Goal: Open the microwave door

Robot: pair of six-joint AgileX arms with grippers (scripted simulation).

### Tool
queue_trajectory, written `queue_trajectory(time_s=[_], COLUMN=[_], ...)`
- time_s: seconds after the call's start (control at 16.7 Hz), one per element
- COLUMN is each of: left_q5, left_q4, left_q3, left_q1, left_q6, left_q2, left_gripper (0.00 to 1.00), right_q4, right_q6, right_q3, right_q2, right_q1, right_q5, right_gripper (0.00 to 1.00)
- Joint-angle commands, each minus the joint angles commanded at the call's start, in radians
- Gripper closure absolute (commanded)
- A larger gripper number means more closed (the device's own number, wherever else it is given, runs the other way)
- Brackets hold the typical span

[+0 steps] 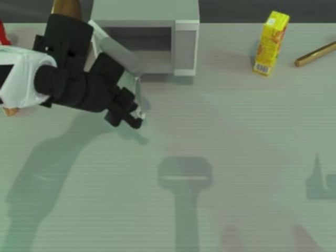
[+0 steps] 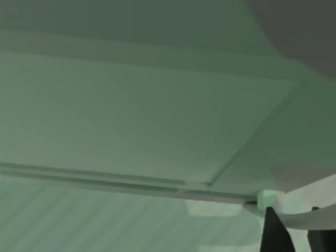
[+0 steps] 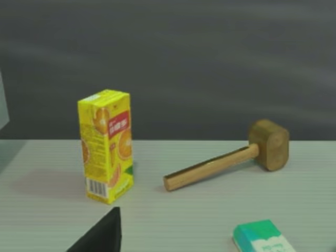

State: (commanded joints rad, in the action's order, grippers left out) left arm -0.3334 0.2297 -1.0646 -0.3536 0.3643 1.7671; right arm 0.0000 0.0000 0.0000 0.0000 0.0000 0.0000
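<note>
Grey-white microwave [image 1: 145, 34] sits at the table's far edge, left of centre; its microwave door [image 1: 119, 54] already stands swung well out to the left, cavity exposed. Your left gripper [image 1: 137, 116] sits at the door's free edge, its jaws' state impossible to tell; only further swing remains; your right arm stays out of the top view.

Bulky black left arm [image 1: 79, 79], white rear segment

The juice carton [image 3: 105, 145] bears a red label and a barcode, but no lettering can be read
</note>
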Motion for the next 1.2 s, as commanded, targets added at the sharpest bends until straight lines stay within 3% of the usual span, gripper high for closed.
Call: queue_trajectory(time_s=[0.3,1.2], left_q5=[-0.031,-0.033], left_q4=[0.017,0.018], left_q3=[0.001,0.001], left_q1=[0.026,0.027], left_q6=[0.052,0.055], left_q2=[-0.007,-0.007], left_gripper=[1.0,1.0], right_q4=[0.0,0.0], right_q6=[0.0,0.0], right_q3=[0.0,0.0], right_q2=[0.0,0.0], right_q1=[0.0,0.0], right_q5=[0.0,0.0], right_gripper=[0.0,0.0])
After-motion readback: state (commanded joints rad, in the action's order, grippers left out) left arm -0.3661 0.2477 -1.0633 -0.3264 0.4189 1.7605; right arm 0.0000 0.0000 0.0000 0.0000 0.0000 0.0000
